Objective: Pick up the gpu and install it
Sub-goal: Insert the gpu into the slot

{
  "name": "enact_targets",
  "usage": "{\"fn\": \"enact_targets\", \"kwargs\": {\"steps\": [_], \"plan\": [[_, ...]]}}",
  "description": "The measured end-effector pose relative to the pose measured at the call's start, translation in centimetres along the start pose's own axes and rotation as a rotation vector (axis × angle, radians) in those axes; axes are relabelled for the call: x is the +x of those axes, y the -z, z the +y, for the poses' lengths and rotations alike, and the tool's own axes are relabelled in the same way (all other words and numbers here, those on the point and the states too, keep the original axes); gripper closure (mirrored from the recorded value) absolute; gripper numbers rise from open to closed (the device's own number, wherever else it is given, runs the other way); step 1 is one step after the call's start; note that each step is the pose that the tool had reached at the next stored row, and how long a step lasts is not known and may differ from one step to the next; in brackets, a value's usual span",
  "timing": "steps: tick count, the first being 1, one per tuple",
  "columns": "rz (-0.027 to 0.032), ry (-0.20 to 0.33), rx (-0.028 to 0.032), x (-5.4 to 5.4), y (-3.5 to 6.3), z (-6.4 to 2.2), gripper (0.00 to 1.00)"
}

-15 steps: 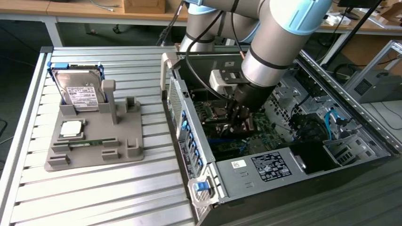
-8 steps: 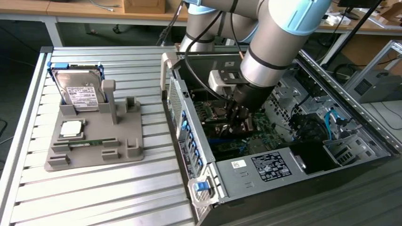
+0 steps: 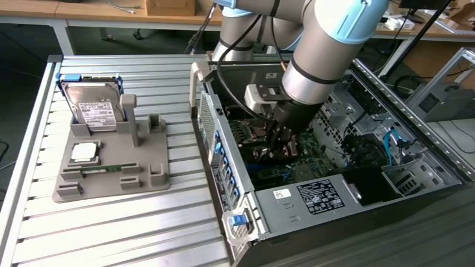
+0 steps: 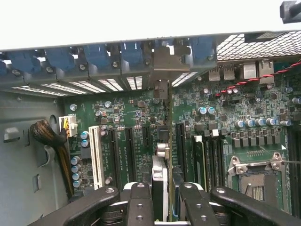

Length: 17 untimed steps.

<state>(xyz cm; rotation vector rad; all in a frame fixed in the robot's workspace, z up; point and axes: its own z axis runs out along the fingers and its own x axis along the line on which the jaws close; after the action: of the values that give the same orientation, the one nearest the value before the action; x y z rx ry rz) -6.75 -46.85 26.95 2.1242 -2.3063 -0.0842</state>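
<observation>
My gripper (image 3: 278,146) reaches down inside the open computer case (image 3: 245,222), just over the green motherboard (image 3: 297,161). In the wrist view the gripper (image 4: 162,200) is shut on the gpu (image 4: 160,165), a thin card seen edge-on between the two black fingers (image 4: 139,202). The card stands upright on its edge over the black expansion slots (image 4: 129,150). Its silver end bracket (image 4: 165,63) sits against the rear slot openings, beside the blue clips (image 4: 96,54). In the exterior view my wrist and fingers mostly hide the card.
On the slatted table at the exterior view's left stands a grey fixture (image 3: 111,167) with a silver hard drive (image 3: 97,111), a processor (image 3: 84,151) and a green memory stick (image 3: 110,167). The case walls, power supply (image 3: 319,197), drive cage and cables (image 3: 393,144) crowd around the arm.
</observation>
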Motion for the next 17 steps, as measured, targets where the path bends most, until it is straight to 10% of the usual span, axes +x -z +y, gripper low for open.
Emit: {"fn": "enact_targets", "kwargs": {"steps": [13,17], "plan": [[0.0112,0.0,0.0011,0.36,-0.08,-0.02,0.73],[-0.0071,0.0,-0.0006,0.68,0.0,-0.03,0.73]]}}
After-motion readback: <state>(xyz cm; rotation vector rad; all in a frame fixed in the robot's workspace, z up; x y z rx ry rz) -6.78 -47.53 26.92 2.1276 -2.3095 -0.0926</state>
